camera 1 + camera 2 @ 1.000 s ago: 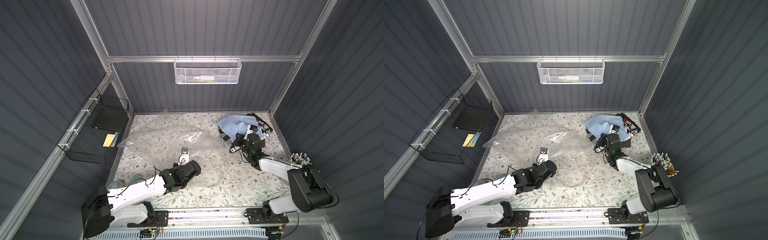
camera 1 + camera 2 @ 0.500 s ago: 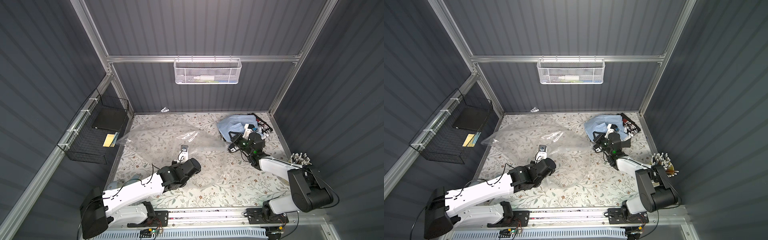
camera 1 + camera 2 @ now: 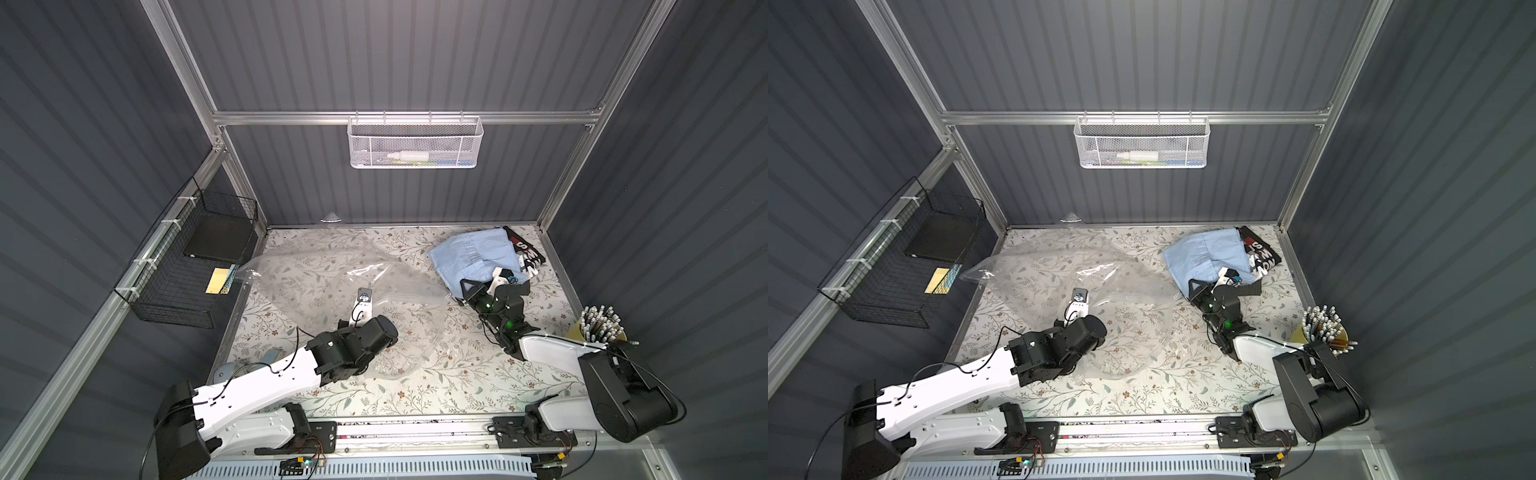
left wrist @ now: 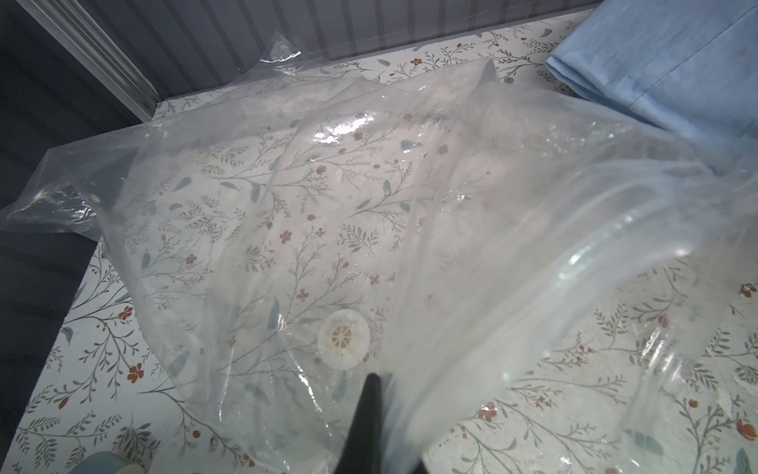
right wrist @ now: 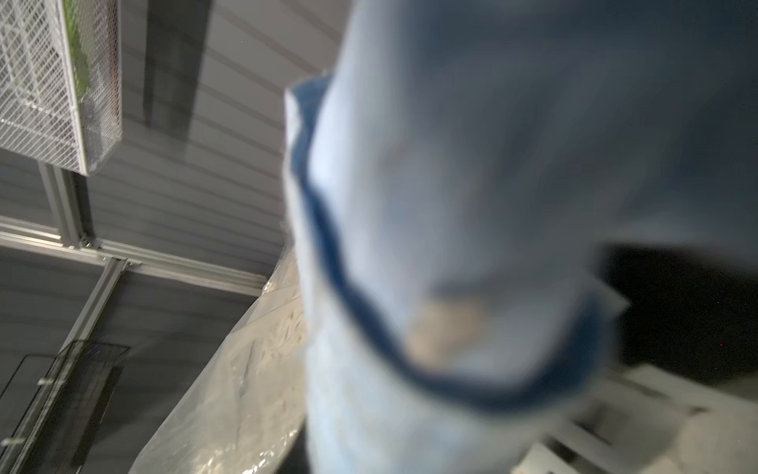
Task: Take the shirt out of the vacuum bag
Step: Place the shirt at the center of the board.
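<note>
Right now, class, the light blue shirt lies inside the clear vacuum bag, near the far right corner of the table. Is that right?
No. The light blue shirt lies outside the vacuum bag, beside it, near the far right corner of the table. Both top views show only the floral table through the clear bag.

Shirt [image 5: 451,205] all blur in rt wrist view; right claw [image 3: 478,287] beside shirt too small to read.
</note>
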Motion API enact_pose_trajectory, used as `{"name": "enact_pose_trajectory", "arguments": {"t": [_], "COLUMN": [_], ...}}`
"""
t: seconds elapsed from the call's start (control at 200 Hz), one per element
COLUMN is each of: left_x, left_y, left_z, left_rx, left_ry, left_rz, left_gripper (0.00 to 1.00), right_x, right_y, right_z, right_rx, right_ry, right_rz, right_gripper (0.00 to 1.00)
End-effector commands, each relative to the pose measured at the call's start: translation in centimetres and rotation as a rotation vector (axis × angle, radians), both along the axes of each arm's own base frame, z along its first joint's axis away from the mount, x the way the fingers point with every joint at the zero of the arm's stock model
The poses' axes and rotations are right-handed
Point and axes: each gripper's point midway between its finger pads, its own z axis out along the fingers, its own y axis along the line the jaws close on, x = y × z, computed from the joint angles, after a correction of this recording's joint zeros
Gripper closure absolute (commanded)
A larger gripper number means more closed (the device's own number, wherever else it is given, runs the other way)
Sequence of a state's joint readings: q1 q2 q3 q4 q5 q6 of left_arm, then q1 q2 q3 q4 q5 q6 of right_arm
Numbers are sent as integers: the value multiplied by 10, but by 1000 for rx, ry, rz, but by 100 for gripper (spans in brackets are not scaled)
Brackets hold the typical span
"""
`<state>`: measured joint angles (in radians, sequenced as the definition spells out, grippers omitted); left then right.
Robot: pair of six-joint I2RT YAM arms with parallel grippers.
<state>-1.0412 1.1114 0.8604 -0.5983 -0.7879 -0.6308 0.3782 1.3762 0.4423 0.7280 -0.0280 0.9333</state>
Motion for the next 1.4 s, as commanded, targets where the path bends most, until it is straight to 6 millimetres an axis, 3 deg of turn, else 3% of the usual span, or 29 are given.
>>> {"name": "enact_pose_trajectory", "arguments": {"t": [0.0,0.12,0.265,0.32,0.465,0.545,0.685,0.76,0.925,1.096,1.236,1.396], "left_x": [1,2,0,0,0,1,1,1,1,1,1,3], "left_y": [3,2,4,5,4,2,-1,-1,0,1,0,-3], "left_z": [11,12,12,12,12,11,9,8,9,7,6,3], "left_rx": [5,9,4,3,4,5,11,10,5,11,15,26], "left_ry": [-25,-25,-24,-26,-25,-22,-13,-11,-16,-11,-9,-4], "left_rz": [1,-1,-5,-3,-7,-11,-21,-19,-14,-15,-15,-21], "left_gripper": [100,100,100,100,100,100,100,100,100,100,100,100], "right_x": [2,4,-5,-13,-32,-39,-34,-26,-8,-5,-9,-3], "right_y": [-15,-13,-33,-41,-76,-95,-121,-122,-105,-92,-90,-94], "right_z": [-10,-3,13,32,46,60,86,93,80,70,66,38], "right_rx": [-73,-91,-136,-164,-260,-269,-158,-97,21,121,114,127], "right_ry": [23,36,50,31,36,-12,-39,-17,71,93,129,175], "right_rz": [-54,-12,-59,-83,-208,-265,-279,-253,-165,-102,-89,-121], "right_gripper": [43,38,36,36,34,28,25,25,25,25,25,24]}}
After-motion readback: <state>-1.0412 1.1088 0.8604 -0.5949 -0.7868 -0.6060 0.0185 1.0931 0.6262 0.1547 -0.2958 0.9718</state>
